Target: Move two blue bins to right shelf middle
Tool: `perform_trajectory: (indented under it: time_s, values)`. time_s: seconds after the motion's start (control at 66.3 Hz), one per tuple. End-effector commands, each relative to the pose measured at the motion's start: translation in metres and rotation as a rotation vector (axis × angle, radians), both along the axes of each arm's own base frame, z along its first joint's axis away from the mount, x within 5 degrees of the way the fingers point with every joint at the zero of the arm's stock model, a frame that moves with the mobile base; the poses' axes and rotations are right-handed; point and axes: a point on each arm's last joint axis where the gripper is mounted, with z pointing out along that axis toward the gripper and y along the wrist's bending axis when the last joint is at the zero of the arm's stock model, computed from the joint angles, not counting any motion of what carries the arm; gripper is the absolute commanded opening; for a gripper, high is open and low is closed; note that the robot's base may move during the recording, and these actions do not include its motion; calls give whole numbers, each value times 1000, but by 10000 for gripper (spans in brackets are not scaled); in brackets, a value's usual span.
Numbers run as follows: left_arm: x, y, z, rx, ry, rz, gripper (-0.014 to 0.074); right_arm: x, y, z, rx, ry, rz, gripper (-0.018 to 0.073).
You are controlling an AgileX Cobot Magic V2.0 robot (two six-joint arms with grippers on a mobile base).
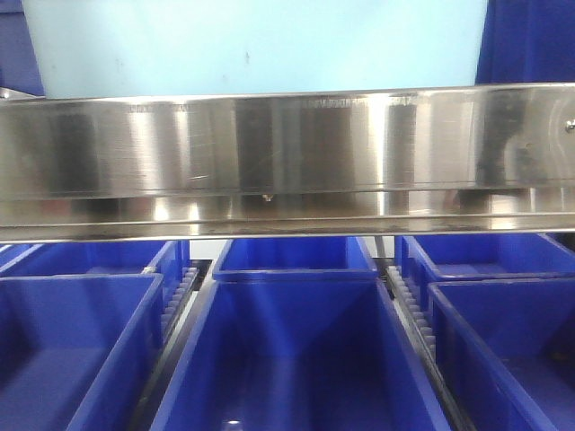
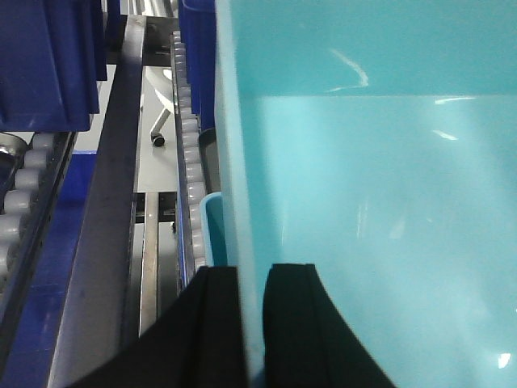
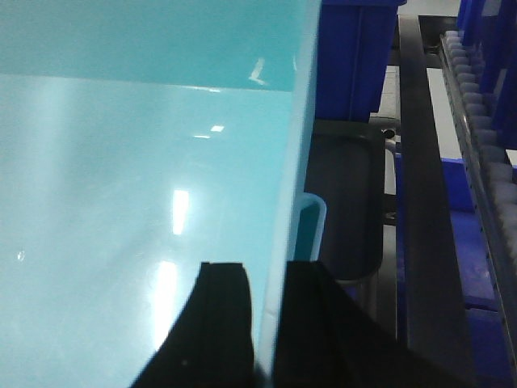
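Both jaws clamp the pale-blue bin [image 2: 363, 202]; steel rail [image 1: 287, 153] below.

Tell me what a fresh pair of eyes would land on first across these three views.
The pale cyan-blue bin dominates: it fills the top of the front view, right above the broad shiny steel rail that spans the picture. In the wrist views its smooth wall is pinched between black fingers, by the left gripper and the right gripper alike. Below the rail sit rows of dark blue bins.
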Motion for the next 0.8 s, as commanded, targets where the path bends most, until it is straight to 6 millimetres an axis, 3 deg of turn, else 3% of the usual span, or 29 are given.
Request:
perform_trajectory:
  time_s: [0.0,0.075,0.196,0.423,0.528,0.785]
  values:
    - [-1,6,5,31,-25,8,74,0,-3,1,-35,-12,0,172]
    - [-1,6,7,30,-30,9,201,0,-3,-1,-22,10,-3,361]
    - [-5,8,16,26,-39,16,349,-3,-3,0,3,38,-8,410]
    - [-9,17,38,70,160,109,317,-12,0,19,77,270,-21,336]
    - [-8,17,46,56,336,149,317,-15,3,28,91,412,-8,320]
    - [6,4,45,83,570,77,317,-3,10,15,56,641,1,320]
